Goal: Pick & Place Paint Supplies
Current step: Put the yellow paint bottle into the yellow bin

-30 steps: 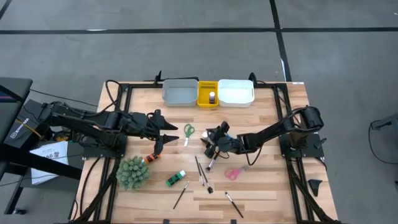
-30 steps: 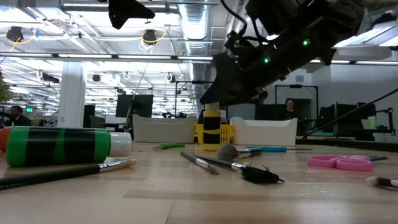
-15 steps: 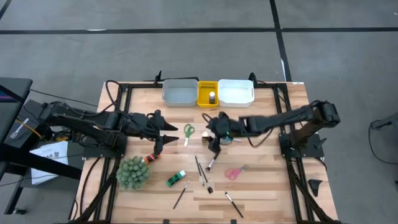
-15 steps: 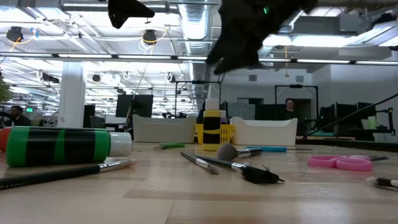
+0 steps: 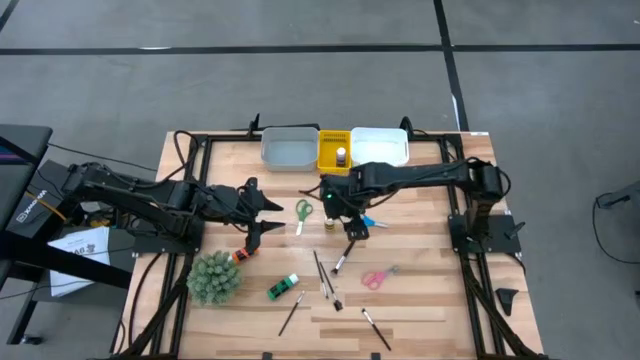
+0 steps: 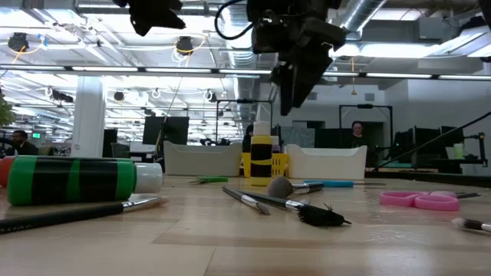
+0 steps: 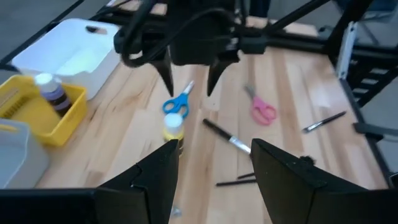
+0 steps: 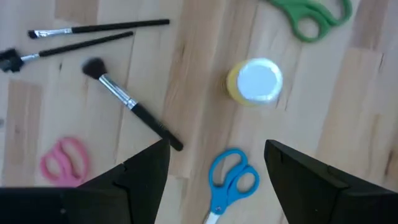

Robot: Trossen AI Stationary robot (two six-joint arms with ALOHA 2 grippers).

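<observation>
Right gripper (image 5: 338, 203) hangs above the table centre, fingers apart, holding nothing; the wrist view looks straight down between them. Left gripper (image 5: 262, 212) waits out at 9 o'clock from it, fingers (image 7: 158, 174) apart too, empty.

Yellow paint bottle (image 8: 254, 81) stands upright with its white cap up, so it reads as set down, not dropped. In the high view the bottle (image 5: 331, 221) sits at about 7 o'clock of the right gripper, just beside it and below it on the table, not between the fingers. The low view shows the gripper (image 6: 295, 77) well clear above the bottle (image 6: 261, 157), no contact.

Blue scissors (image 8: 231, 180) lie flat close by the bottle; in the high view they are at 4 o'clock of the gripper (image 5: 367, 221). Green scissors (image 5: 303, 210) are at 9 o'clock, between the two grippers. Fat-bristled brush (image 8: 130, 112) and pink scissors (image 5: 378, 277) are at 5 o'clock, further off. Thin brushes (image 5: 322, 275) are around 6 o'clock, the green bottle (image 5: 282, 287) lies on its side at 7 o'clock.

Yellow tray (image 5: 324, 160) is at 12 o'clock and already holds one small bottle (image 5: 341, 155), so it's likely the drop spot for paint. Grey tray (image 5: 270, 155) and white tray (image 5: 395, 155) flank it.

Judgement: open fingers still moving above and to one side of the bottle suggest a pre-grasp move or a fresh release; can't tell which. Most supplies are not yet sorted.
</observation>
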